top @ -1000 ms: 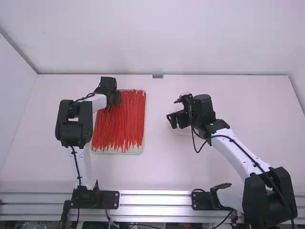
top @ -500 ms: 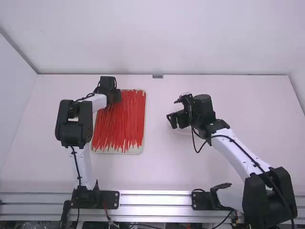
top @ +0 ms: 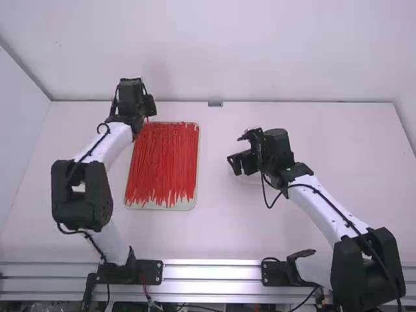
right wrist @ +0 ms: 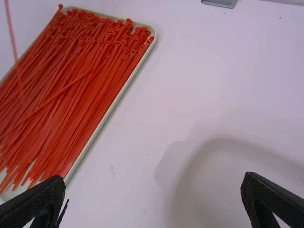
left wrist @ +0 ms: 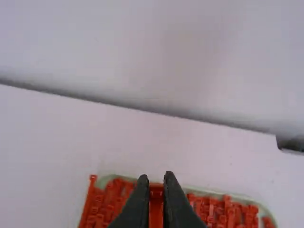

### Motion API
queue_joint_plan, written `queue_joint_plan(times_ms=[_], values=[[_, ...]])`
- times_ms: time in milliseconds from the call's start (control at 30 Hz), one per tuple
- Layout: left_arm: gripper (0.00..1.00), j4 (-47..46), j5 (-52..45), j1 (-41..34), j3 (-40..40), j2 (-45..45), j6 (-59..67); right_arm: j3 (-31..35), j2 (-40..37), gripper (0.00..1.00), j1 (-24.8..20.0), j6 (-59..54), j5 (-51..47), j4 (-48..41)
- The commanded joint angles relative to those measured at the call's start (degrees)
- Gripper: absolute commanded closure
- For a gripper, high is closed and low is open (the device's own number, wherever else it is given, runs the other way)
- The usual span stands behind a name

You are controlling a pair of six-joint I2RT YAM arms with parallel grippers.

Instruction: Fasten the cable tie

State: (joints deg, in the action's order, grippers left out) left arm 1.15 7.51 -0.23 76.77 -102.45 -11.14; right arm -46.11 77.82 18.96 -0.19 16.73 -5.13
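A pale tray (top: pixel 160 207) left of the middle holds a thick pile of red cable ties (top: pixel 162 162), also seen from the right wrist (right wrist: pixel 61 90). My left gripper (top: pixel 137 121) hangs above the tray's far left corner, shut on a single red cable tie (left wrist: pixel 156 211). That tie shows as a thin strand (right wrist: pixel 10 33) beside the pile. My left gripper (left wrist: pixel 155 183) has its fingers pressed together with the tie between them. My right gripper (top: pixel 242 162) is right of the tray, high over the table. It (right wrist: pixel 152 183) is open wide and holds nothing.
A faint translucent dish (right wrist: pixel 223 180) lies on the table under the right gripper. A small grey fitting (top: pixel 215 103) sits at the table's back edge by the wall. Bare white table stretches to the right and in front of the tray.
The left arm has risen from the tray's far left corner and swung back and to the left, gripper shut on one tie. The right arm has kept still.
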Motion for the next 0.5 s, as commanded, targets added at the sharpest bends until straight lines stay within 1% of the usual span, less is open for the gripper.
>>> queue_joint_plan(times_ms=[0,200,300,400,467], values=[[0.98,-0.8,2.6,0.2,0.5,3.8,0.5,-1.9,0.1,0.01,0.3,0.2,0.0,-0.1],[0.98,-3.8,2.3,0.2,0.4,8.4,0.1,-1.9,0.1,0.01,0.3,0.3,0.5,0.0],[0.98,-7.4,0.6,0.2,0.4,10.7,0.1,-1.9,0.1,0.01,0.3,0.3,1.0,0.4],[0.98,-11.1,-2.6,0.2,0.2,12.3,0.0,-1.9,0.1,0.01,0.3,0.3,4.4,1.7],[0.98,-11.8,-4.6,0.2,-0.4,12.9,0.0,-1.9,0.1,0.01,0.3,0.3,6.1,2.3]])
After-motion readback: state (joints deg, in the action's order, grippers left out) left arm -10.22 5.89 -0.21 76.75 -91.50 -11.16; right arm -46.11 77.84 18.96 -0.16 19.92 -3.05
